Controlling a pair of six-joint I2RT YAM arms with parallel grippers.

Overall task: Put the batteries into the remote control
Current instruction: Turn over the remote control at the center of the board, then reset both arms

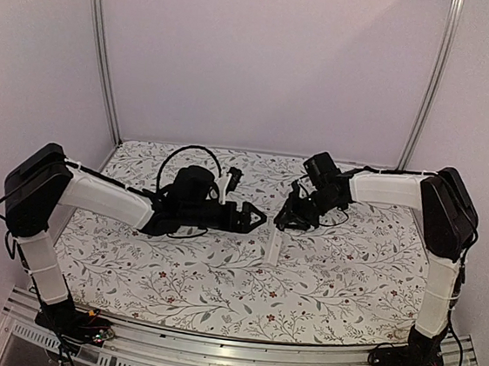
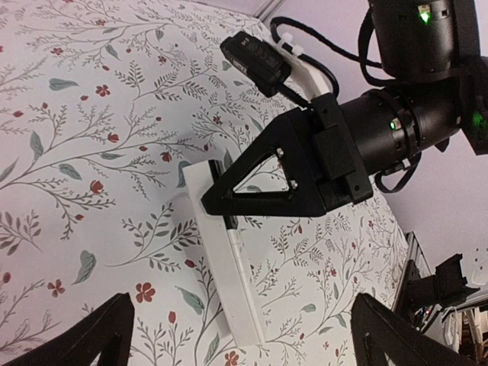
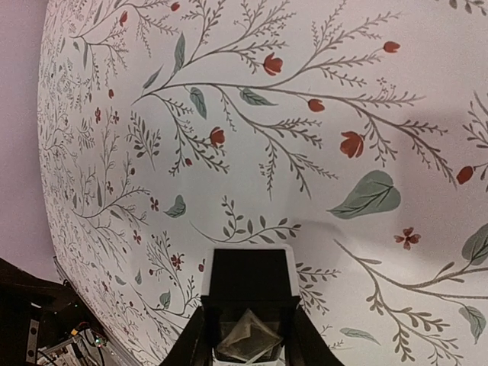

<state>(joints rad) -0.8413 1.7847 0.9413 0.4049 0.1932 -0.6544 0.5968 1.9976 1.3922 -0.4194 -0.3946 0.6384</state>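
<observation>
Light, stiff, slick remote (image 1: 273,248) rests mid-counter (image 1: 347,286), its far end pinched by the right end effector (image 1: 287,224). The left end effector (image 1: 255,220) gapes wide just left. Best held by the long edges. No batteries visible.

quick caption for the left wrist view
Right gripper holds the white remote control on the floral cloth; left gripper open.

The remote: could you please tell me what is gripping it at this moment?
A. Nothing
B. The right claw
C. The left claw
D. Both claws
B: the right claw is pinched on one end of the remote, which lies on the table, while the left claw stands wide open, its fingers well apart on either side and not touching it.
</observation>
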